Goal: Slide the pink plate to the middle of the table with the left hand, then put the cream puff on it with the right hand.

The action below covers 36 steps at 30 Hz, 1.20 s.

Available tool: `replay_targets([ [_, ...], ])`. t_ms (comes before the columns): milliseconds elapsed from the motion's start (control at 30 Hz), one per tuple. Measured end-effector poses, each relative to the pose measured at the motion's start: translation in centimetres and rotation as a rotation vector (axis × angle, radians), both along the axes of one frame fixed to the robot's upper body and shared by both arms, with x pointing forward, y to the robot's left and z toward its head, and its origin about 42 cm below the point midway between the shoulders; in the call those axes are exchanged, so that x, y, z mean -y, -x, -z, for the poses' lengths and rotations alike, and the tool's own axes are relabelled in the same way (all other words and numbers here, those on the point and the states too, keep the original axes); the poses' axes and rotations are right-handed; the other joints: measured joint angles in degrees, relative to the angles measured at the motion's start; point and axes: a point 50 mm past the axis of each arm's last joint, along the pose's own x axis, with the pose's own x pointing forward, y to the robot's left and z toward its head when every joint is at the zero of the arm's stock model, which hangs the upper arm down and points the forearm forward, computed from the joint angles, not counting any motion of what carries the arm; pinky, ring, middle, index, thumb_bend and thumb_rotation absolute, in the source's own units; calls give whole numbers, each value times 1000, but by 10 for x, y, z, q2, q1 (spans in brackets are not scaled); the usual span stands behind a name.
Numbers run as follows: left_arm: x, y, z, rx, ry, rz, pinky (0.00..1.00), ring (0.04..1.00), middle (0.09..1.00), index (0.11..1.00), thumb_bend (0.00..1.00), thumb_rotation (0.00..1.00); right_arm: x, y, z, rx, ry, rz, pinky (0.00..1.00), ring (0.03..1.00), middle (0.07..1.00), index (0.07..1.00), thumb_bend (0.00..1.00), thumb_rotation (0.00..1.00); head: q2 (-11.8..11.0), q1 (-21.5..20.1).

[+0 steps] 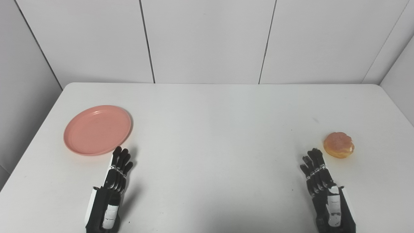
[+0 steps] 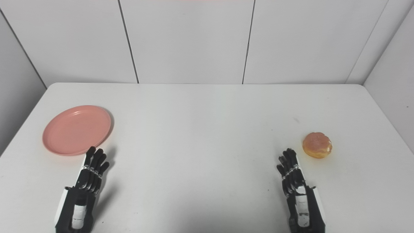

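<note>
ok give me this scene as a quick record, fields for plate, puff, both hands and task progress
plate: pink plate, empty, far left of the table, not at the middle
puff: cream puff, on the table at the right
left hand: open, holding nothing, fingertips at the plate's near rim; contact unclear
right hand: open, holding nothing, just short of the puff, to its left
progress: neither step done

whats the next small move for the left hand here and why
Probably ease the left hand forward onto the near rim of the pink plate. The plate sits empty at the table's left side, not the middle, and the fingers reach just short of its edge, holding nothing. The cream puff lies untouched beside the open right hand.
</note>
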Motion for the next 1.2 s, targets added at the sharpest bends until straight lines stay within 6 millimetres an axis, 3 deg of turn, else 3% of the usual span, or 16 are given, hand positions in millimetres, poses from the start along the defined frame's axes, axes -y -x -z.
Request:
replay_targets([
  [233,0,0,0,-1,1,-2,972,996,1000,1000,1000,916,0,0,0,-3,-1,0,1000,1000,1000,981,838,972,-14,7],
  [400,1,0,2,-3,2,-3,968,992,1000,1000,1000,896,1,-1,1,-4,-10,-4,1000,1000,1000,984,843,977,-45,40],
  [600,4,-3,3,-7,-1,-5,949,984,996,1000,1000,881,5,-4,5,0,-4,-24,1000,1000,1000,1000,845,1000,-65,71],
  [833,7,-6,5,-10,-7,-3,937,975,993,1000,1000,864,9,-6,7,18,-12,-40,1000,1000,1000,1000,863,1000,-81,91],
  [1200,8,-9,6,-13,-5,-2,918,960,981,1000,1000,845,12,-7,10,39,-13,-45,1000,1000,1000,1000,796,1000,-95,111],
])
